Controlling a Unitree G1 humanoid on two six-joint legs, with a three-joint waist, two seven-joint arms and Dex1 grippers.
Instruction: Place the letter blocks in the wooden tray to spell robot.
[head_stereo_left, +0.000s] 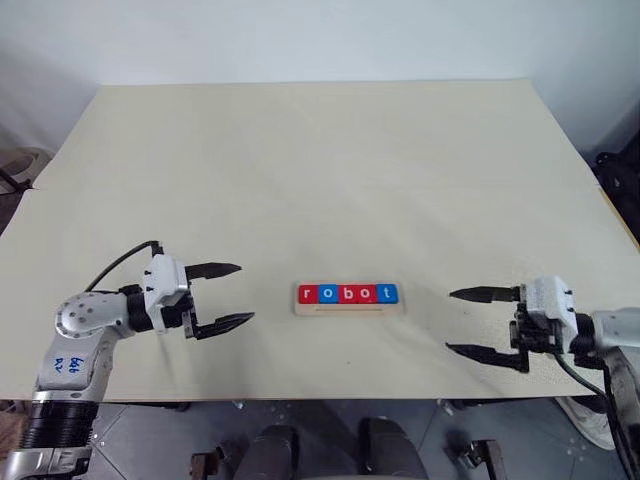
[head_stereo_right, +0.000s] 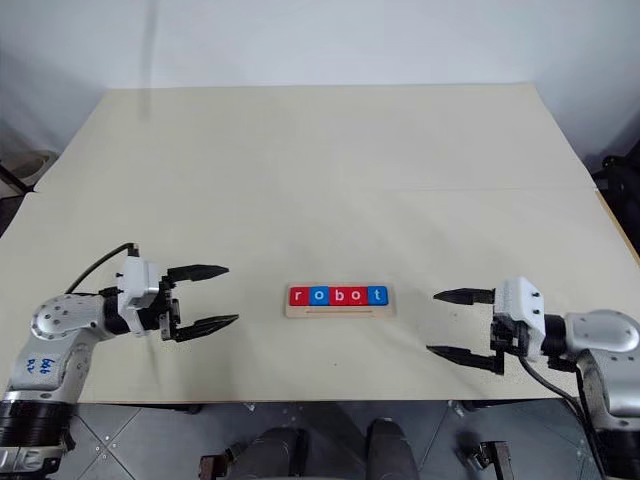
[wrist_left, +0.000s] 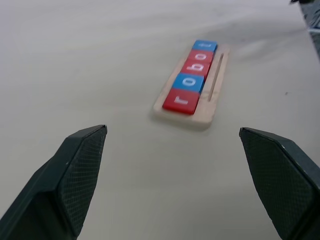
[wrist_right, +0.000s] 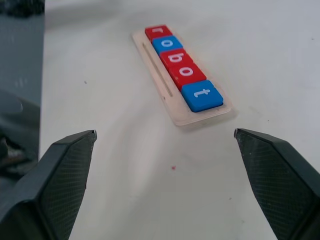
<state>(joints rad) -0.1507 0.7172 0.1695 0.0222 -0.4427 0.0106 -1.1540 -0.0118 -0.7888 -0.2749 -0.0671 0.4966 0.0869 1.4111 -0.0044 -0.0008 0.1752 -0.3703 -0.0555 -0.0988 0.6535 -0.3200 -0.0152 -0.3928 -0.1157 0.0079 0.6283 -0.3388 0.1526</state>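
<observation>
Five letter blocks (head_stereo_left: 348, 293), flat rounded squares, red-blue-red-red-blue, white lowercase letters spelling "robot", sit in row inside wooden tray (head_stereo_left: 348, 309): pale, narrow, thin groove along near edge. Tray lies near front edge of matte cream table (head_stereo_left: 330, 170). Left gripper (head_stereo_left: 236, 295) and right gripper (head_stereo_left: 462, 322) flank tray, well apart, black textured fingers spread wide, holding nothing.

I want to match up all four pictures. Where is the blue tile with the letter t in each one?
Left eye view: blue t tile, the tray's end nearest the right gripper.
Right eye view: same end of the row.
Left wrist view: farthest tile.
Right wrist view: nearest tile.
Shared landmark: the wooden tray spelling robot, on the table between the left gripper and the right one.
</observation>
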